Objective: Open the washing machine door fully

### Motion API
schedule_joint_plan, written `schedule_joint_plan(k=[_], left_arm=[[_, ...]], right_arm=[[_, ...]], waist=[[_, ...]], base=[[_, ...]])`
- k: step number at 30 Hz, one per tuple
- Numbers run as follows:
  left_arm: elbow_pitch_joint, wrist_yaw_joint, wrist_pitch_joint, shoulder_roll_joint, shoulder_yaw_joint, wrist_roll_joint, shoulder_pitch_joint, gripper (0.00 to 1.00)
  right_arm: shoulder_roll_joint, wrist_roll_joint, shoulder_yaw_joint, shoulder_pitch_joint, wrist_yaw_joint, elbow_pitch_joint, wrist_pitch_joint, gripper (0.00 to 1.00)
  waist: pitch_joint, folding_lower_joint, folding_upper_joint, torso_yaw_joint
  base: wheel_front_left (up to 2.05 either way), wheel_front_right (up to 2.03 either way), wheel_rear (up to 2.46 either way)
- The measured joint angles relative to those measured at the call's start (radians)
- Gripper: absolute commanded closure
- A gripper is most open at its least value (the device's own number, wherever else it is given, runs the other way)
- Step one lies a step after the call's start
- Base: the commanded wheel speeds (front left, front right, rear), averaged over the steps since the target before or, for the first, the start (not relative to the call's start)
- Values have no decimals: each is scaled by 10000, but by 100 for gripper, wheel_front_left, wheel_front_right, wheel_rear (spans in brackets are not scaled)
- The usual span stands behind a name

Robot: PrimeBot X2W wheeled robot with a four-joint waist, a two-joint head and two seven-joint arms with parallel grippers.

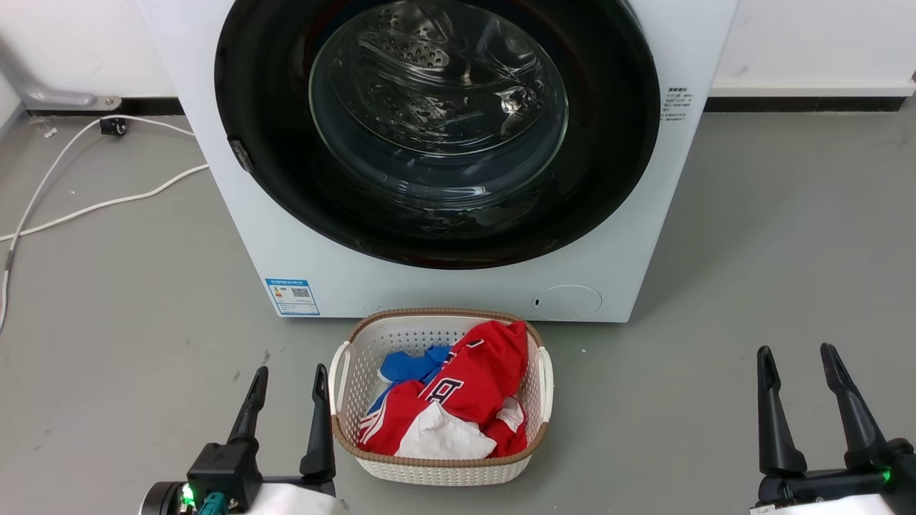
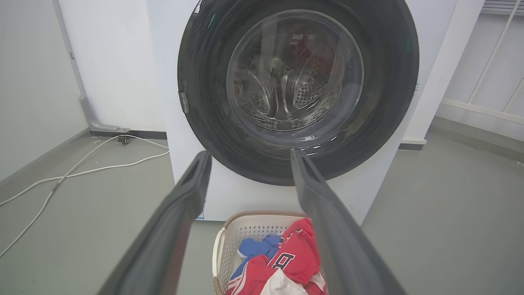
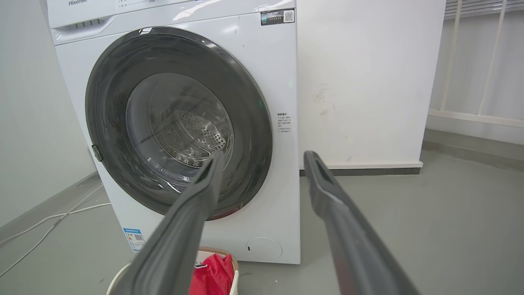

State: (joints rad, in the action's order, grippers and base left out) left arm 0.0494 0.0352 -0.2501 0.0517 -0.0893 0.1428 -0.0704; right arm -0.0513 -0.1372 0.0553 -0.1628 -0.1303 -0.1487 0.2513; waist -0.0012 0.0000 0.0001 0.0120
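While both grippers hover low in the head view, the washing machine door [image 1: 436, 129] lies closed, flush against the front of the washing machine [image 1: 458, 290] at 12 o'clock. Its glossy black ring surrounds a clear glass bowl, and the perforated steel drum shows through the glass. A small latch tab [image 1: 241, 155] sits on the door's rim at about 9 o'clock. On the white front panel a blue label [image 1: 292, 296] is at 7 o'clock below the door and a round hatch [image 1: 566, 302] at 5 o'clock.

A white laundry basket [image 1: 342, 400] stands on the grey floor [image 1: 751, 250] just in front of the machine, at 6 o'clock from the door, holding red, blue and white clothes [image 1: 479, 372]. A white cable [image 1: 86, 207] trails over the floor at 9 o'clock.

The left gripper [image 1: 291, 370] is at 7 o'clock of the view, just beside the basket's left wall, with its fingers spread wide and holding nothing. The right gripper [image 1: 796, 350] is at 5 o'clock, well apart from the basket — likewise spread wide and empty. Neither touches the door.
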Motion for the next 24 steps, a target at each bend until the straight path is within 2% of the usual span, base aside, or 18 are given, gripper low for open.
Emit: schedule_joint_plan(k=[9, 24], left_arm=[[8, 90, -128, -6, -81, -270, -89, 0], [98, 140, -128, -6, -79, -157, -93, 0]], right_arm=[[0, 280, -10, -68, -6, -8, 121, 0], [0, -31, 35, -73, -6, 196, 121, 0]], waist=[[-8, 0, -1, 3], [7, 0, -1, 3]], base=[[0, 0, 0], [0, 0, 0]])
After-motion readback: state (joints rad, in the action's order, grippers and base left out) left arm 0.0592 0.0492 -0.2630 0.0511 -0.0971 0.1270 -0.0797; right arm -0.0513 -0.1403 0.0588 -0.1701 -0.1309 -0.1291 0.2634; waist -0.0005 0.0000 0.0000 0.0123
